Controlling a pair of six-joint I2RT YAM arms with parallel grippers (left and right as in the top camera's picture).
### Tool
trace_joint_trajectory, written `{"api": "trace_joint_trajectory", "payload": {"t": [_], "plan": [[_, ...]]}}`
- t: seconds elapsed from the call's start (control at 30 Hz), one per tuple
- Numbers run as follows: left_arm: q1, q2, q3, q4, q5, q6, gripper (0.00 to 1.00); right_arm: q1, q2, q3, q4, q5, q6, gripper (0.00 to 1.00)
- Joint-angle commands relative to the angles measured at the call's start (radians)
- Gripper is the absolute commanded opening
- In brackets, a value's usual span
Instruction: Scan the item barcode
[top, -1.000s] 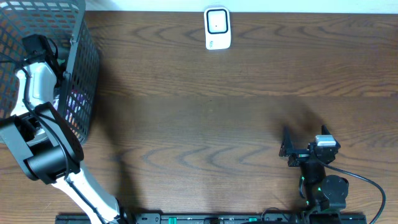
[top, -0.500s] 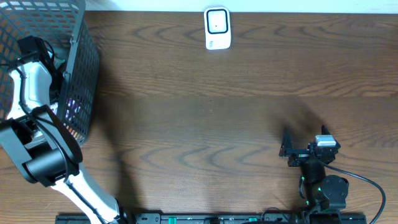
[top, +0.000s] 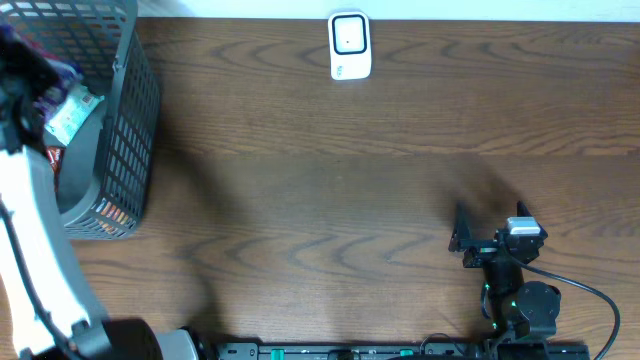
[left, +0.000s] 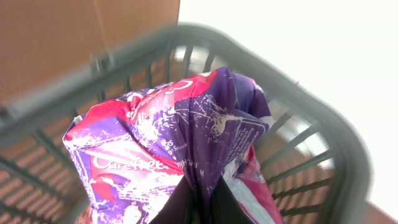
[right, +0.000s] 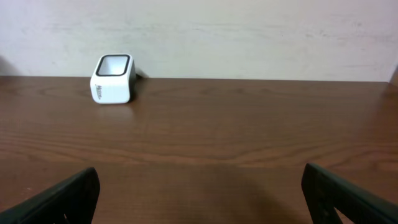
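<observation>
**Left end effector clamped on the packet at the basket; right one idle and open**

On my left wrist view, the left end effector (left: 202, 199) is closed on a purple and pink packet (left: 168, 143), pinching a fold of its crinkled wrapper between the two dark fingers (left: 180, 206). White print covers the wrapper, but I cannot pick out a barcode. The grey wire basket (left: 298, 106) curves round behind the packet.

From overhead, the packet (top: 72, 112) sits over the basket's (top: 125, 150) opening at the far left of the bench (top: 330, 180). The left arm there is blurred.

The white scanner (top: 350, 45) stands at the far edge of the bench, well apart from the basket.

The right end effector (top: 465, 240) rests near my side of the bench with its jaws spread wide and nothing between them. Its wrist view looks across bare wood to the scanner (right: 113, 78).
</observation>
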Motion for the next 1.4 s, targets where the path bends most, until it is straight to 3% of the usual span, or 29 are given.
{"api": "trace_joint_trajectory", "payload": {"t": [0.0,0.2,0.3,0.5,0.67,0.83,1.0,1.1,1.13,1.2,1.27,1.37], "plan": [[0.002,-0.042,0.006,0.042,0.099,-0.016,0.07,0.008,-0.003,-0.002,-0.003,0.005,-0.007,0.99],[-0.046,-0.162,0.006,0.184,0.415,-0.133,0.07,0.008,-0.003,-0.002,-0.003,0.005,-0.007,0.99],[-0.146,-0.191,0.005,0.179,0.458,-0.182,0.07,0.008,-0.003,-0.002,-0.003,0.005,-0.007,0.99],[-0.424,-0.158,0.005,0.04,0.444,-0.148,0.07,0.008,-0.003,-0.002,-0.003,0.005,-0.007,0.99],[-0.616,-0.077,0.003,-0.206,0.238,-0.134,0.07,0.008,-0.003,-0.002,-0.003,0.005,-0.007,0.99],[-0.732,0.033,-0.005,-0.336,0.164,-0.082,0.08,0.008,-0.003,-0.002,-0.003,0.005,-0.007,0.99],[-0.763,0.106,-0.005,-0.348,0.165,-0.082,0.08,0.008,-0.003,-0.002,-0.003,0.005,-0.007,0.99],[-0.761,0.108,-0.005,-0.339,0.164,-0.082,0.32,0.008,-0.003,-0.002,-0.003,0.005,-0.007,0.99],[-0.761,0.105,-0.005,-0.333,0.164,-0.081,0.47,0.008,-0.003,-0.002,-0.003,0.005,-0.007,0.99],[-0.761,0.098,-0.005,-0.326,0.164,-0.062,0.65,0.008,-0.003,-0.002,-0.003,0.005,-0.007,0.99],[-0.761,0.089,-0.005,-0.326,0.164,-0.04,0.72,0.008,-0.003,-0.002,-0.003,0.005,-0.007,0.99],[-0.758,0.074,-0.005,-0.327,0.164,-0.036,0.76,0.008,-0.003,-0.002,-0.003,0.005,-0.007,0.99]]}}
